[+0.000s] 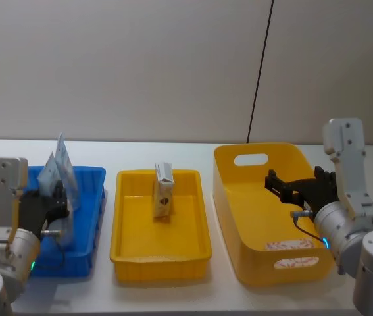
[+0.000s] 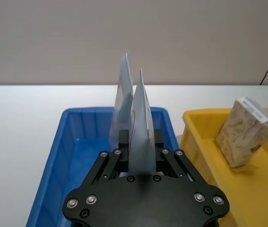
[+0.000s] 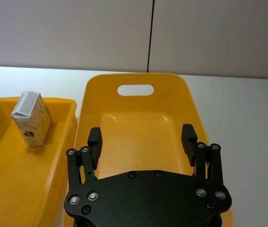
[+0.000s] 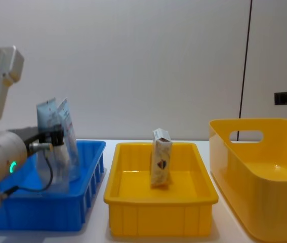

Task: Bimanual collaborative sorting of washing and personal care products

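A pouch (image 2: 141,120) is clamped upright by the left gripper (image 2: 140,142) inside the blue bin (image 2: 65,142), while the carton (image 1: 163,197) at the yellow tray's (image 1: 122,227) far edge lies left of the wide-open right gripper (image 3: 143,139).

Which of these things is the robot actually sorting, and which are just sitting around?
Being sorted: two pouches, one clamped by the left gripper in the blue bin; carton standing in the yellow tray.
Just there: yellow basket below the open right gripper; black cable on the wall.
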